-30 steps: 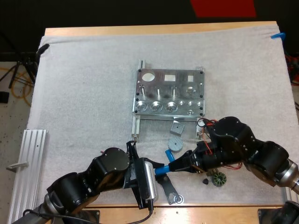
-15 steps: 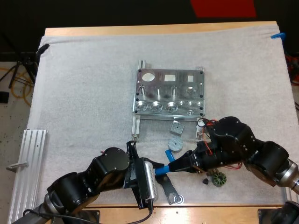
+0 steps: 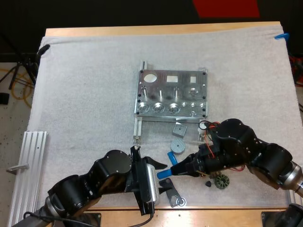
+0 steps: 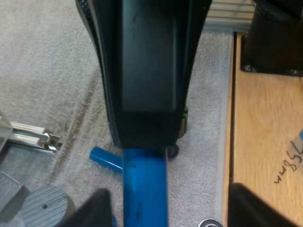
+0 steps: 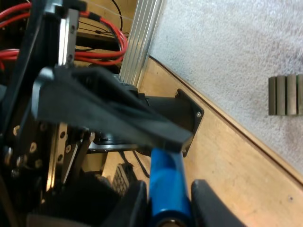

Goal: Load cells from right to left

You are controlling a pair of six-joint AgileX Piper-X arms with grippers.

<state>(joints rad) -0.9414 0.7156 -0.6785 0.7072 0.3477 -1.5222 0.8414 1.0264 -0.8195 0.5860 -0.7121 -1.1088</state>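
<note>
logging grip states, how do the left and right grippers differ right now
The left gripper is open, fingers apart on either side of the blue cylinder; the right gripper is shut on it. In the high view the left gripper comes from the lower left, the right gripper from the right. Both meet over the mat.

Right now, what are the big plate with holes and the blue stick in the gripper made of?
The plate with holes looks like bare machined metal, likely aluminium: silver-grey, with bright glints around its drilled holes. The blue stick looks like smooth plastic or painted metal, I can't tell which: even bright blue with a soft sheen.
</note>
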